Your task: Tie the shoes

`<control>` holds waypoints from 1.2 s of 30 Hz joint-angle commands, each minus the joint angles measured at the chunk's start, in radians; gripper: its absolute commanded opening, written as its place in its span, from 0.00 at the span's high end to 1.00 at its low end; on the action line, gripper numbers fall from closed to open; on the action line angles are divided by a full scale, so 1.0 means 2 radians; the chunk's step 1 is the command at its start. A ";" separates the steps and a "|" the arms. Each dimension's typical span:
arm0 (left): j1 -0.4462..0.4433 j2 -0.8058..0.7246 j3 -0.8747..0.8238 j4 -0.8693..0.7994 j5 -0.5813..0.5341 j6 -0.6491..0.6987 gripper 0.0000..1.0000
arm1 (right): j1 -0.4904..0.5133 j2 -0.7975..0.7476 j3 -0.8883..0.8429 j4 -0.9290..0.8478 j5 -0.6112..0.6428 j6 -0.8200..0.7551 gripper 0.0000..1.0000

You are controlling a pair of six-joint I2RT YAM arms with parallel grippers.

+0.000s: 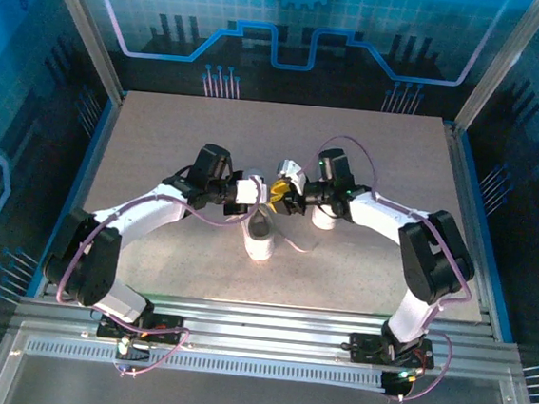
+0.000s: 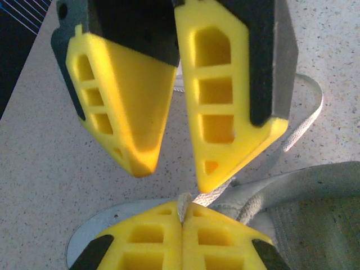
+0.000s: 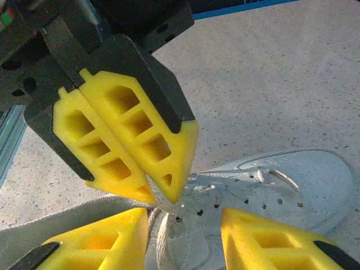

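Observation:
A white shoe [image 1: 259,241] stands mid-table, heel toward the arms' bases. Above its far end, both grippers meet tip to tip. My left gripper [image 2: 183,207] is shut on a pale lace [image 2: 183,202], which stands up between its yellow fingertips. The lace runs on in a loop [image 2: 308,118] over the table. In the right wrist view the left gripper [image 3: 163,197] pinches the lace [image 3: 159,198] just above the shoe's [image 3: 281,180] eyelets. My right gripper [image 3: 183,215] is open, its fingers straddling the shoe's lacing with the pale lace between them, not yet gripped. A second white shoe [image 1: 325,219] lies partly under the right arm.
The beige speckled table [image 1: 161,134] has free room left, right and behind the shoes. Metal frame posts [image 1: 81,22] and blue side rails [image 1: 86,170] bound it. A slotted aluminium rail [image 1: 258,320] runs along the near edge.

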 commanded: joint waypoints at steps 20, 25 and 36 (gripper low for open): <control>0.004 0.024 0.042 -0.034 0.014 0.029 0.93 | 0.025 0.007 0.009 -0.017 0.039 -0.024 1.00; 0.004 0.022 0.031 -0.016 0.006 0.022 0.88 | 0.027 -0.014 -0.021 0.013 0.059 -0.008 1.00; 0.004 0.022 0.022 -0.010 -0.007 0.027 0.85 | 0.028 -0.034 -0.043 0.035 0.076 0.012 1.00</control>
